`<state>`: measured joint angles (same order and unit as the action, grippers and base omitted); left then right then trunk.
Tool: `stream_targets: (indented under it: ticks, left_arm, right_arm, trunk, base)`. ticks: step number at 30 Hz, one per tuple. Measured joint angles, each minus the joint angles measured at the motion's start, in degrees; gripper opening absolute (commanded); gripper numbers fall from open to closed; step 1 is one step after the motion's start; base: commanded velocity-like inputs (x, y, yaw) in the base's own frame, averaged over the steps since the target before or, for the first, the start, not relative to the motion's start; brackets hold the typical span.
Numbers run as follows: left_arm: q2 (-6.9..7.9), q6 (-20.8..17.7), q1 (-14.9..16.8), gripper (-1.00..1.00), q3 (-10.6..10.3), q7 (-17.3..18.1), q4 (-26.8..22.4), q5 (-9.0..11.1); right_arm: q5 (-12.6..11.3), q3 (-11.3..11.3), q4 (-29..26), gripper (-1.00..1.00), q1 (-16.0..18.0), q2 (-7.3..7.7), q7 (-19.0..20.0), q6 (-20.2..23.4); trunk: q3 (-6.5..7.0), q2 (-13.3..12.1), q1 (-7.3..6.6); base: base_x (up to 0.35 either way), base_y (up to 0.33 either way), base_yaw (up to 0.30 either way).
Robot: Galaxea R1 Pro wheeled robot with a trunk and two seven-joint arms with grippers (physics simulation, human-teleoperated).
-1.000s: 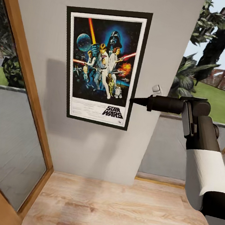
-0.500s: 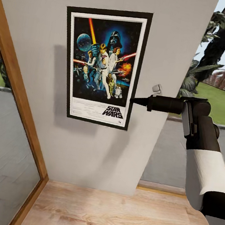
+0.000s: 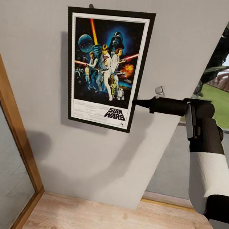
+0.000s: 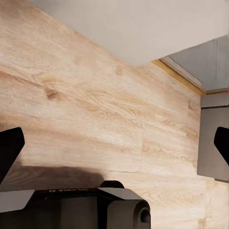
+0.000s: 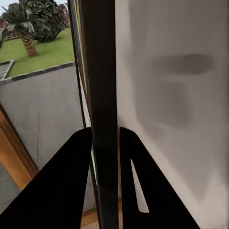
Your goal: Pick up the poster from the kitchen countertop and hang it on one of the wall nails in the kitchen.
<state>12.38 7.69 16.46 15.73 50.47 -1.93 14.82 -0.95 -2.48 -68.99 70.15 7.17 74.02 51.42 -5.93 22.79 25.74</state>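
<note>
**Poster held flat to the wall by its right edge**

The right gripper (image 3: 135,102) has its jaws clenched on the right edge of the poster (image 3: 104,67), one dark finger (image 5: 64,186) on each side of the thin frame. The right arm (image 3: 202,142) reaches level across, elbow bent down. The poster stands upright before the pale grey wall (image 3: 96,163), above the wooden floor (image 3: 120,225). A small dark nail (image 3: 91,5) pokes out at its top edge. The left gripper (image 4: 114,148) hangs with jaws released over the floor.
</note>
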Motion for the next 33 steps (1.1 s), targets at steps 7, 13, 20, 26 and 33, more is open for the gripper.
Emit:
stream_targets:
  ticks: [7, 13, 20, 26, 33]
  left_arm:
    - [0.00, 0.00, 0.00, 1.00, 0.00, 0.00, 0.00, 0.00]
    - [0.00, 0.15, 0.00, 1.00, 0.00, 0.00, 0.00, 0.00]
    - [0.00, 0.20, 0.00, 1.00, 0.00, 0.00, 0.00, 0.00]
    - [0.00, 0.22, 0.00, 1.00, 0.00, 0.00, 0.00, 0.00]
    - [0.00, 0.21, 0.00, 1.00, 0.00, 0.00, 0.00, 0.00]
  right_arm:
    - [-0.02, -0.01, 0.00, -1.00, 0.00, 0.00, -0.07, 0.01]
    - [-0.02, -0.01, 0.00, -1.00, 0.00, 0.00, -0.08, 0.01]
    - [-0.02, 0.07, 0.00, -1.00, 0.00, 0.00, -0.09, 0.01]
    - [0.00, 0.22, 0.00, -1.00, 0.05, -0.09, -0.16, 0.22]
    - [0.05, 0.24, 0.27, -1.00, 0.44, -0.16, -0.38, 0.55]
  trunk:
    - [0.00, 0.01, 0.00]
    - [0.00, 0.00, 0.00]
    - [0.00, 0.00, 0.00]
    - [0.00, 0.00, 0.00]
    - [0.00, 0.00, 0.00]
  base:
    - [0.009, 0.000, 0.000]
    - [0.001, 0.000, 0.000]
    - [0.000, 0.000, 0.000]
    - [0.000, 0.000, 0.000]
    - [0.000, 0.000, 0.000]
